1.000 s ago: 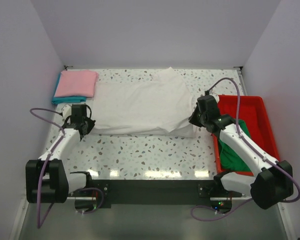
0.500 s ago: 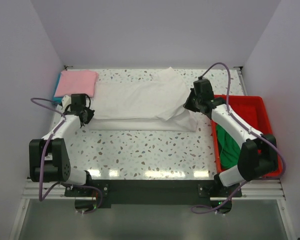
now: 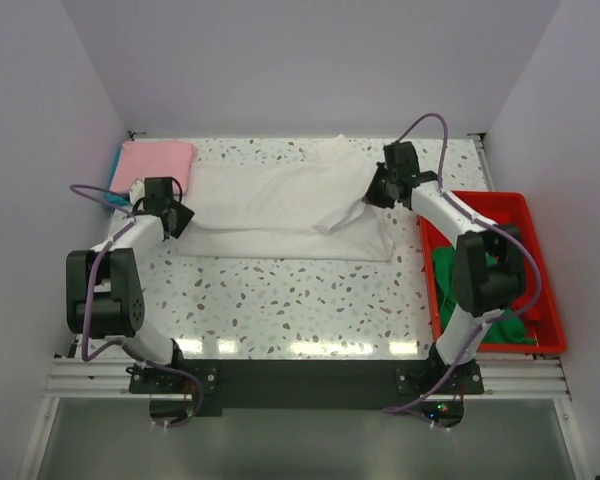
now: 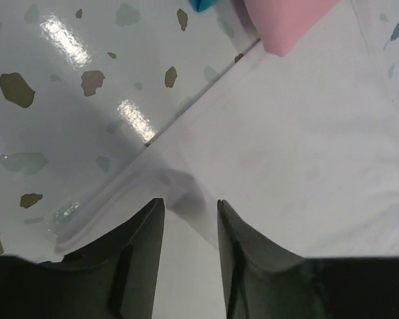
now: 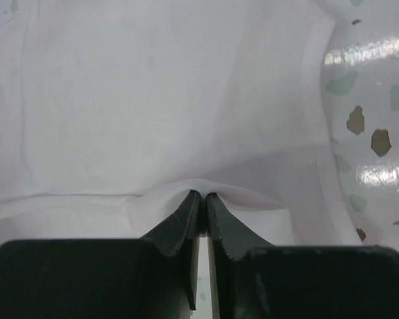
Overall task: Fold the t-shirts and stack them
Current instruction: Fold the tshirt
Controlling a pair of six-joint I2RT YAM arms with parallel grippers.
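The white t-shirt (image 3: 280, 205) lies across the middle of the table as a long folded band, and it fills the right wrist view (image 5: 153, 100). My left gripper (image 3: 177, 217) is at its left end, open, with white cloth (image 4: 286, 146) lying under and between the spread fingers (image 4: 189, 203). My right gripper (image 3: 368, 198) is at the shirt's right end, shut on a raised fold of white cloth (image 5: 201, 195). The pink t-shirt (image 3: 152, 163) lies folded on the teal one (image 3: 116, 170) at the back left. The green t-shirt (image 3: 448, 300) sits in the tray.
A red plastic tray (image 3: 480, 197) stands along the right edge of the table, partly under my right arm. White walls close the table at the back and both sides. Corners of the pink (image 4: 286, 26) and teal (image 4: 203, 5) shirts show in the left wrist view.
Both arms have carried the white shirt's near edge toward the back, narrowing it into a band. The left gripper has opened and let go of the cloth.
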